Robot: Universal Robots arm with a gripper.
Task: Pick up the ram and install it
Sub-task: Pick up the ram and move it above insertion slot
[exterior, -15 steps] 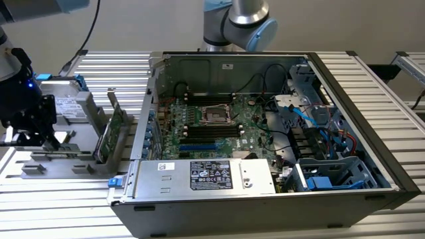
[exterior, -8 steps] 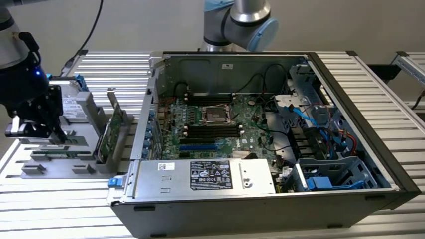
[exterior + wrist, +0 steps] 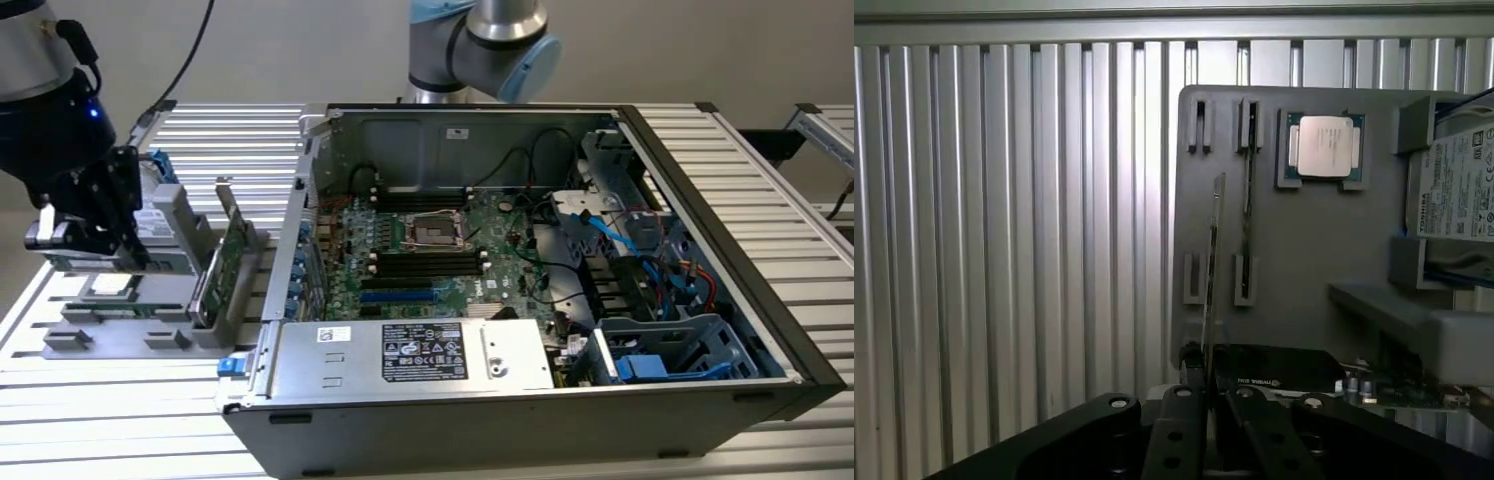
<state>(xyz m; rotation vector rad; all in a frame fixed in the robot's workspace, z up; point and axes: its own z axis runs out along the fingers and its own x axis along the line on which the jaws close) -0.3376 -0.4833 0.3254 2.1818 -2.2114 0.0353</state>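
Note:
The ram is a thin green stick seen edge-on, rising from between my fingers over the grey holder tray. My gripper is shut near its middle and holds it clear of the tray's slots. In the exterior view the gripper hangs over the same tray at the exterior view's left, well apart from the open computer case. The motherboard lies inside the case, with long black memory slots near its middle.
A second thin stick lies in the tray's neighbouring slots, beside a processor chip. A silver drive and a tall green card with a bracket stand in the tray. The arm's base rises behind the case.

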